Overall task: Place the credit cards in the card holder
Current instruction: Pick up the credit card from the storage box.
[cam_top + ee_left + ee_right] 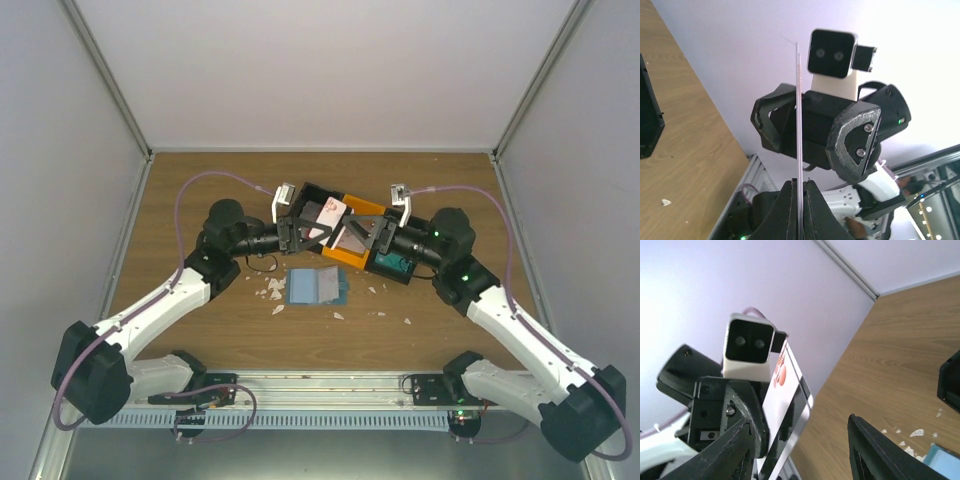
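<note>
- Overhead view: we see the two arms meeting toward 12 o'clock on the table [200,200]. The left gripper [298,234] and the right gripper [374,237] face each other.
- A red-and-white card [328,217] is raised between them above the orange bin [350,254].
- The card holder [316,287] lies open on the wood at 6 o'clock of the bins, apart from both grippers. White scraps [272,291] lie at its 9 o'clock.
- Teal cards [396,265] sit in a black bin [408,278] at 3 o'clock of the orange one.
- From up here we cannot tell how either pair of fingers stands.
- Left wrist view: only here do we see the card edge-on, as a thin upright line.
- The left fingers [812,210] are pressed together on its lower end.
- Opposite them, the right arm's fingers [856,140] are spread, one to each side of that line.
- Right wrist view: this one shows us the card's face, red print on white, held up by the left gripper.
- The right fingers [875,450] stand wide apart, gripping nothing, with the card in the gap toward 9 o'clock.
- A pale blue corner of the holder shows at 4 o'clock.
</note>
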